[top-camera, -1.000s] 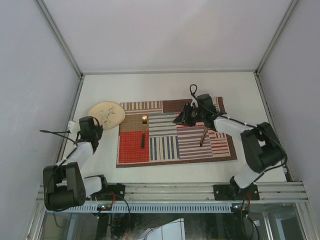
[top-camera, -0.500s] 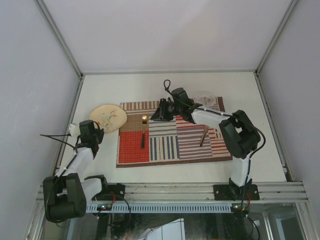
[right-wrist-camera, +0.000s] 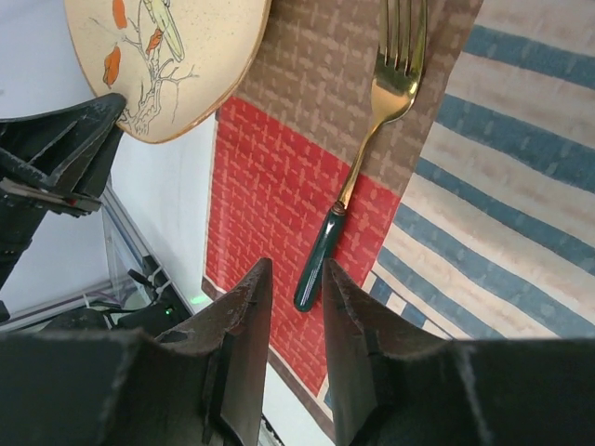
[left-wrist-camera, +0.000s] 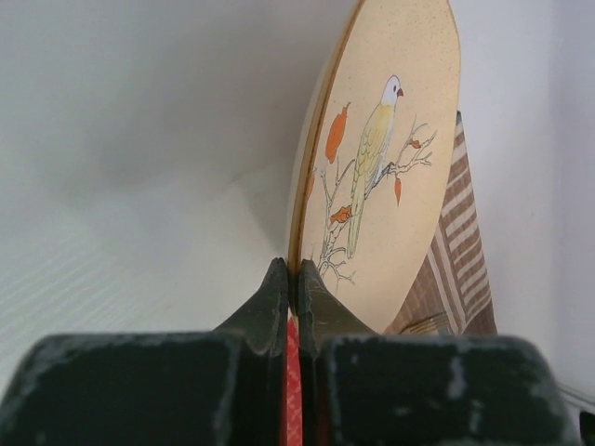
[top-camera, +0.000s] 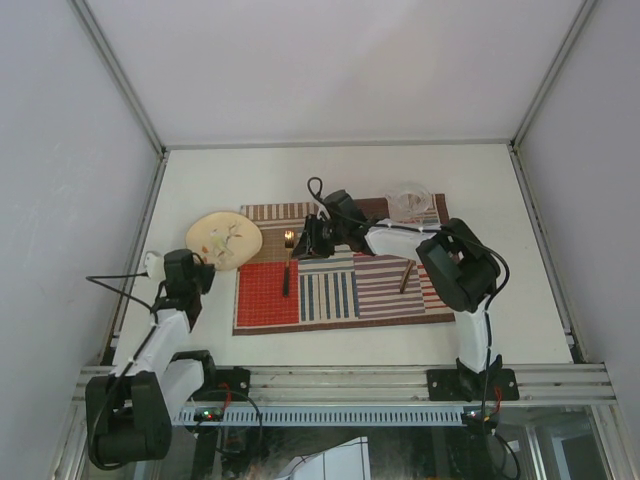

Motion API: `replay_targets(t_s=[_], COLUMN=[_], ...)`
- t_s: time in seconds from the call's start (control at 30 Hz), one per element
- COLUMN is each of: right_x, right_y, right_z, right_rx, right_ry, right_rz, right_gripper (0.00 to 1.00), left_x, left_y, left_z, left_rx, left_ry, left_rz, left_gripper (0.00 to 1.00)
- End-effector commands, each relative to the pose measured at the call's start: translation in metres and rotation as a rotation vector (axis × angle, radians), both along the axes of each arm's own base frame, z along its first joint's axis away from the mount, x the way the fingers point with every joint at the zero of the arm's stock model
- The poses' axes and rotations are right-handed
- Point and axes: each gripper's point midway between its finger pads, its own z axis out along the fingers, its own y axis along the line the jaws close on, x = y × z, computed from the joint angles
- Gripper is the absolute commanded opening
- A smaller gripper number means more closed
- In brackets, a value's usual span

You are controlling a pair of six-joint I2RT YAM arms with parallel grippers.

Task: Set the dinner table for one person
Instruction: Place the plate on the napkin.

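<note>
Dinner table [top-camera: 330, 170] half set: fork [top-camera: 288, 262] on mat [top-camera: 350, 290], plate [top-camera: 225, 240] only at its corner. Left gripper [left-wrist-camera: 290, 279] shut on plate's rim; right gripper [right-wrist-camera: 296, 274] narrowly parted over fork.

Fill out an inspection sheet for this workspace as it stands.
Surface: white dinner table with a striped placemat on it.
Job's things: bird-painted plate overlapping the placemat's far left corner; fork and a brown-handled utensil on the placemat; clear glass vessel at its far edge.
Clutter: nothing seen.
Grippers: left gripper shut on the plate's rim; right gripper open, empty, above the fork's handle.
Cables: black loop at the right wrist; black lead running off the left arm.
Surroundings: pale enclosure walls, aluminium rails.
</note>
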Motion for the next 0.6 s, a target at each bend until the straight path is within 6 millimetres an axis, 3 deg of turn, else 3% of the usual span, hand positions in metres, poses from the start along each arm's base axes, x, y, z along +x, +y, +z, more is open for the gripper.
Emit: replay_targets(t_s=[0.0,0.57], right_x=[0.006,0.004], right_y=[0.014,0.026], right_z=[0.014,-0.003], right_rx=[0.034,0.046], right_ry=[-0.042,0.008], right_rz=[-0.008,-0.003], right_gripper=[0.28,0.28], left_x=[0.007,0.003], left_y=[-0.027,-0.038], left_z=[0.02,0.07], left_rx=[-0.02,0.026], left_ry=[-0.089,-0.209], left_rz=[-0.135,-0.218], left_gripper=[0.0,0.0])
